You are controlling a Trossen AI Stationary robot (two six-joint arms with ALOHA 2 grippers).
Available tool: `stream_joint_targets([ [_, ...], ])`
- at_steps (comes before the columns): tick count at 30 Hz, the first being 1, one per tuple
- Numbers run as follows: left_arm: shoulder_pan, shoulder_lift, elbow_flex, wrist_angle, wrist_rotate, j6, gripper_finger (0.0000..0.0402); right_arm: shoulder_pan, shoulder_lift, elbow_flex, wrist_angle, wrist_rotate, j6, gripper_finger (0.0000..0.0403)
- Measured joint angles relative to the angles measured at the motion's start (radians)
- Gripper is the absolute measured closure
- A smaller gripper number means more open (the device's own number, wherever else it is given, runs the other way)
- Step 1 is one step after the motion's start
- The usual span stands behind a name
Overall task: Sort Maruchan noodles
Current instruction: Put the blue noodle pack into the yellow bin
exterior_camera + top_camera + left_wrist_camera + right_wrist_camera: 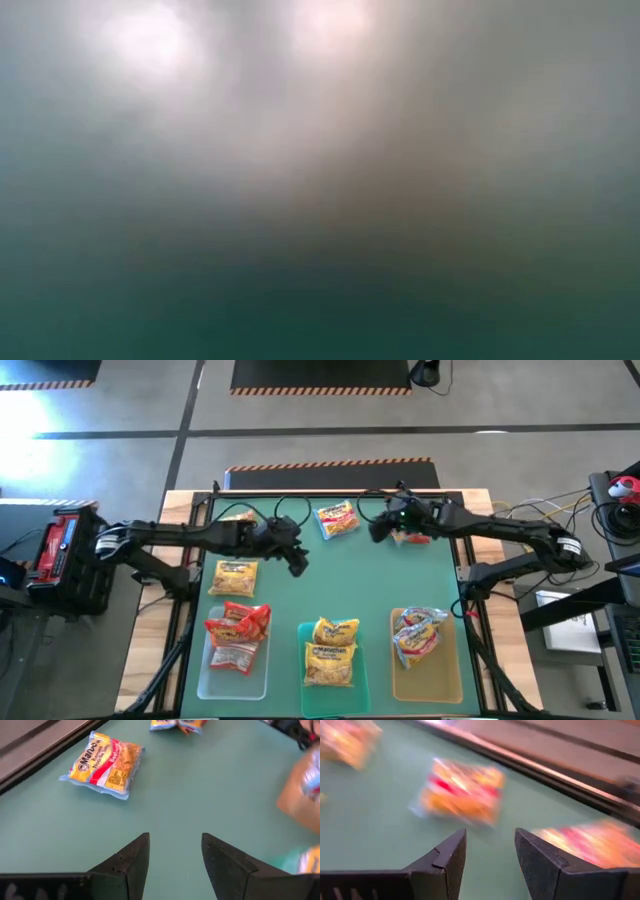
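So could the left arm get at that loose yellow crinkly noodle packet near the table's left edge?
Probably yes: the yellow crinkly noodle packet lies alone on bare mat, and the left gripper hangs open beside it with nothing between.

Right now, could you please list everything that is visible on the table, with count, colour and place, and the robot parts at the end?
Loose noodle packets: four; a yellow one on the left side of the mat, a yellow-orange one at the far middle, one at the far left partly behind the left arm, a red one by the right tool.
Clear tray: one, near left; holds red packets.
Teal tray: one, near middle; holds yellow packets.
Amber tray: one, near right; holds yellow-orange packets.
Teal mat: one, covers the table.
Left tool: open, empty, above the mat's left-middle.
Right tool: open, empty, beside the red loose packet.
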Motion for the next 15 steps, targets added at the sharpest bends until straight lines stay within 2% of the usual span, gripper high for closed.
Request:
stream_joint_targets([
  [4, 0.025, 0.055, -0.001, 0.037, 0.009, -0.088, 0.0239, -0.003, 0.074, -0.112, 0.433, -0.09, 0.004, 0.0243],
  [6, 0.028, 0.079, -0.001, 0.057, 0.01, -0.132, 0.0239, -0.003, 0.139, -0.135, 0.537, -0.089, 0.003, 0.0243],
  [10, 0.028, 0.112, -0.001, 0.103, 0.011, -0.199, 0.0239, -0.004, 0.293, -0.107, 0.565, -0.041, -0.019, 0.0243],
  [15, 0.025, 0.115, -0.001, 0.129, 0.012, -0.206, 0.0239, -0.006, 0.438, -0.016, 0.58, -0.039, -0.058, 0.0243],
])
